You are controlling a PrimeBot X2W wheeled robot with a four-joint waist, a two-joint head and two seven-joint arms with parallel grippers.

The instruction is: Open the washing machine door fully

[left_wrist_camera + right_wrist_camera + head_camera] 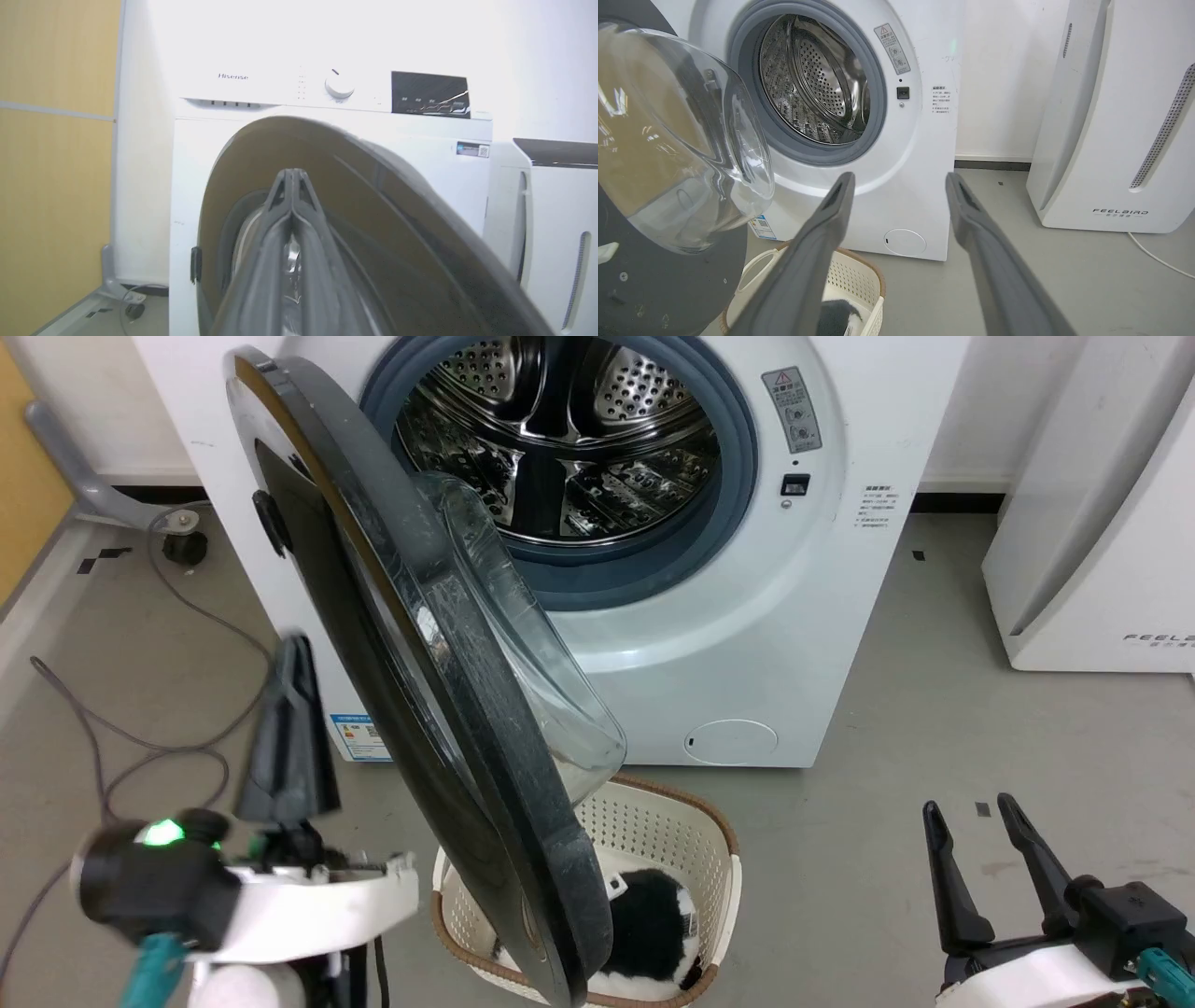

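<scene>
The left claw (297, 649), fingers pressed together on nothing, points at the outer face of the washing machine door (457, 709); whether they touch cannot be told. The right claw (969, 807) is spread at the near right, above the grey floor (887, 709). The door stands swung partway out from the white machine (747, 644), over a basket (724, 840) holding something furry, black and white (653, 924). Another white appliance (1102, 569) stands far right.

A smooth grey floor (887, 709) carries a white front-loading washing machine (747, 616), which stands against the wall. Directly in front of the machine sits a cream perforated laundry basket (695, 831) with a brown rim, and black and white fabric (649, 915) lies inside it. To the machine's right, apart from it, stands a white FEELBIRD appliance (1102, 569). To its left, thin grey cables (140, 747) loop across the floor near a small black round object (184, 547).
</scene>
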